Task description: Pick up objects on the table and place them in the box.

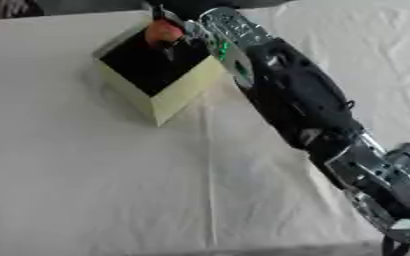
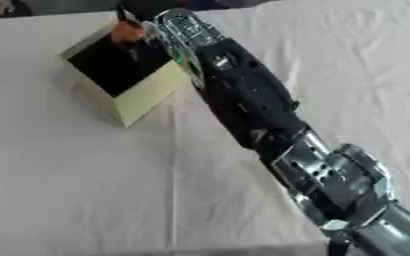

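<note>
A pale yellow box (image 1: 187,88) with a dark inside stands at the back left of the table, one corner turned toward me. My right arm (image 1: 296,95) reaches in from the lower right and stretches across to the box. Its hand (image 1: 170,45) hangs over the box's far corner, dark fingers curled round a small red-orange object (image 1: 162,32). That object sits at about rim height above the opening. Most of the hand is hidden behind the silver wrist (image 1: 233,26). The left hand shows in neither view.
A white cloth (image 1: 86,180) with a long crease down its middle covers the table. It lies bare to the left of and in front of the box. The table's front edge (image 1: 243,249) runs along the bottom.
</note>
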Controlling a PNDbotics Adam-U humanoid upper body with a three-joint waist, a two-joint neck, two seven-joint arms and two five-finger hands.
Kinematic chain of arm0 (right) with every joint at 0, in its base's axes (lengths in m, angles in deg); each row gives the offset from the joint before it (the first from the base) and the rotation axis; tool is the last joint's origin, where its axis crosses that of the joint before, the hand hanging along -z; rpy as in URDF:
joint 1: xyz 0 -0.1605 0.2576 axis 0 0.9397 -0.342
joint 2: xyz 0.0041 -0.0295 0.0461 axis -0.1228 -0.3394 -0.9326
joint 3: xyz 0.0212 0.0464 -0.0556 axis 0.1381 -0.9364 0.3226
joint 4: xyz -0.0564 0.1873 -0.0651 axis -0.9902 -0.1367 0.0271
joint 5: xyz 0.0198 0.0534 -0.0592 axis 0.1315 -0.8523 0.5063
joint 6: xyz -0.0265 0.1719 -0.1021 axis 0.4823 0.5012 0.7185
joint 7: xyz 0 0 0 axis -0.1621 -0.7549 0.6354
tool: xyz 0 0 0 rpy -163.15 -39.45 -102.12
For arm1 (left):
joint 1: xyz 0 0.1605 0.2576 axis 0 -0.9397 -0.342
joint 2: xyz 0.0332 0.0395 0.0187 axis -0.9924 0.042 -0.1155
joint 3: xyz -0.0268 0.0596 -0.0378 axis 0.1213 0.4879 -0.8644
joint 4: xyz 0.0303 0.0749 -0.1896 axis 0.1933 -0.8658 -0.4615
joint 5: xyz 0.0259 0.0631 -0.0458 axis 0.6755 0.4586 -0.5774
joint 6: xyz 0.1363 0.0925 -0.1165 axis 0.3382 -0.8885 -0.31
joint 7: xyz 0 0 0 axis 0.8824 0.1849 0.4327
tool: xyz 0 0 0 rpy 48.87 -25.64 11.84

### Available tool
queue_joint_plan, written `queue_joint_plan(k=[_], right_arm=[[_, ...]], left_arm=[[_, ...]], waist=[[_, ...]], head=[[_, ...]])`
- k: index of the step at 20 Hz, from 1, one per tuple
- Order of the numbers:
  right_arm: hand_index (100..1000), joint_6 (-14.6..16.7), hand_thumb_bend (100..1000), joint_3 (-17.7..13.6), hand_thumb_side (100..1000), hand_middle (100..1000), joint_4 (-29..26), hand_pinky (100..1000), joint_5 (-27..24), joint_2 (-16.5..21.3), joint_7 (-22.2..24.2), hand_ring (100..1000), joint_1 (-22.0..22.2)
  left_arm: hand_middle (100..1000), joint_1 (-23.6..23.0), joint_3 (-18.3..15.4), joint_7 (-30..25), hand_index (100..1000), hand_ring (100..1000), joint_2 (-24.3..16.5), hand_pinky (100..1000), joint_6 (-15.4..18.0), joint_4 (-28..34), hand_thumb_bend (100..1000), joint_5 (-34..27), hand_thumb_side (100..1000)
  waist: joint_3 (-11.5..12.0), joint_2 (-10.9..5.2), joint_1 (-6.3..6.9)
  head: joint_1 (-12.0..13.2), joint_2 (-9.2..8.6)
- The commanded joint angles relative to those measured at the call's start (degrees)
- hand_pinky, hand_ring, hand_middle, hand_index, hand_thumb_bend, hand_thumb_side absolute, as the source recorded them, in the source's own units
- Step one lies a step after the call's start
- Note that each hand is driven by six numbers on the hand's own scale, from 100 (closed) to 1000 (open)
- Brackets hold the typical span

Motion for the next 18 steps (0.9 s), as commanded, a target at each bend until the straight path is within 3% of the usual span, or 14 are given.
queue_joint_plan(k=[1, 4, 10, 12, 15, 18], right_arm=[[710, 1.8, 100, -0.9, 220, 467, 1.1, 814, 1.6, -0.1, -0.9, 670, -1.7], [729, 3.4, 100, -1.0, 289, 501, 2.1, 828, 2.3, -0.4, -0.3, 708, -1.9], [881, 5.0, 100, -1.3, 654, 658, 1.9, 865, 5.3, -1.3, 0.8, 808, -2.4], [910, 4.4, 100, -1.1, 731, 700, 1.8, 878, 6.9, -1.4, 1.0, 833, -2.7], [926, 2.8, 101, -0.8, 765, 739, 1.8, 897, 9.5, -1.3, 1.7, 865, -3.1], [916, 2.2, 100, -1.1, 725, 726, 1.4, 894, 12.2, -1.7, 1.7, 856, -3.1]], left_arm=[[633, 0.2, -0.5, -0.1, 720, 603, -0.9, 692, 0.1, 1.1, 110, -0.3, 829], [633, 0.2, -0.5, -0.1, 718, 603, -0.9, 692, 0.1, 1.1, 109, -0.3, 829], [633, 0.3, -0.4, -0.3, 717, 604, -0.8, 692, 0.0, 1.1, 109, -0.5, 829], [633, 0.4, -0.4, -0.4, 717, 604, -0.8, 692, 0.0, 1.1, 110, -0.5, 829], [634, 0.4, -0.3, -0.5, 717, 604, -0.8, 691, 0.0, 1.1, 108, -0.6, 827], [634, 0.4, -0.3, -0.6, 717, 604, -0.8, 692, 0.0, 1.1, 108, -0.6, 828]], waist=[[0.1, -1.07, 0.20], [0.1, -1.03, 0.18], [0.2, -0.92, 0.16], [0.3, -0.94, 0.12], [0.3, -1.02, 0.10], [0.4, -1.08, 0.12]], head=[[0.2, -0.30], [0.2, -0.25], [0.2, -0.21], [0.2, -0.21], [0.1, -0.18], [0.0, -0.15]])
